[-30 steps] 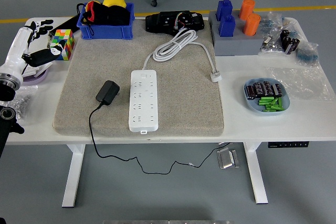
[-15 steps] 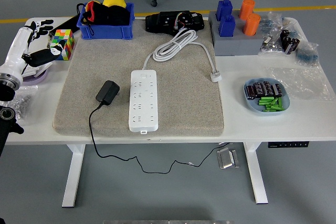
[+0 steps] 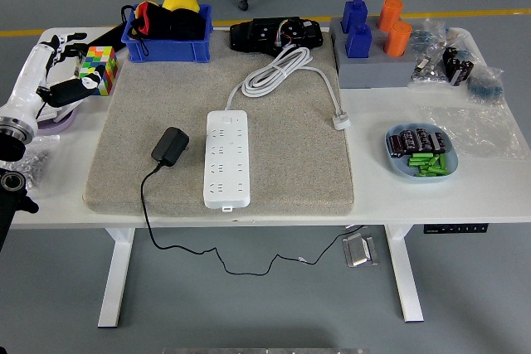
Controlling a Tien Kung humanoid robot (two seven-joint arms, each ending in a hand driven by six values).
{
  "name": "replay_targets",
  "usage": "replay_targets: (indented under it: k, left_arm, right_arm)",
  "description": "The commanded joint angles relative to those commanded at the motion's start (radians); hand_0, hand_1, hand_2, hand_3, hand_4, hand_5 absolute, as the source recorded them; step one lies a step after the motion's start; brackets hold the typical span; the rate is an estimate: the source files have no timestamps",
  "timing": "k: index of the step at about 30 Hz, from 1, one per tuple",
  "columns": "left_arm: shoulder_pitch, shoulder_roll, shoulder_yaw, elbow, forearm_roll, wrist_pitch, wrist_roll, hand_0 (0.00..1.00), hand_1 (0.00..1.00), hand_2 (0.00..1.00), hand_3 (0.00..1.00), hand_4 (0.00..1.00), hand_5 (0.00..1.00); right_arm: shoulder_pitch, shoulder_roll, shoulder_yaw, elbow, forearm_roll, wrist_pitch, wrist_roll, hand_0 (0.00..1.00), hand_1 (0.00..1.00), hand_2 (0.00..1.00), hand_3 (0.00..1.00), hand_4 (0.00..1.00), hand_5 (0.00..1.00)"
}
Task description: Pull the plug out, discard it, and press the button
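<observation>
The black plug point(image 3: 170, 146) lies unplugged on the grey mat point(image 3: 124, 155), just left of the white power strip point(image 3: 227, 159). The left robot hand point(image 3: 58, 68) sits at the table's point(image 3: 415, 196) far-left edge, fingers loosely open, holding nothing. Judged next: reach across and press the strip's button at its far end squarely with one fingertip.

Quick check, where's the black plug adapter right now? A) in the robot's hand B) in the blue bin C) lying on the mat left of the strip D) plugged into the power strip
C: the black adapter lies on the grey mat just left of the white power strip, apart from it, its cord trailing off the table's near edge.
</observation>
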Motion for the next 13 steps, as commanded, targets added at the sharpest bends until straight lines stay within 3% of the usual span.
replay_targets:
  k: [13]
  left_arm:
    - [0.023,0.001,-0.001,-0.01,0.002,-0.001,-0.002,0.882,0.826,0.791,0.816,0.672,0.196]
  right_arm:
    - [-0.016,0.013,0.006,0.0,-0.004,-0.001,0.001,0.767,0.729,0.724,0.713,0.883,0.658]
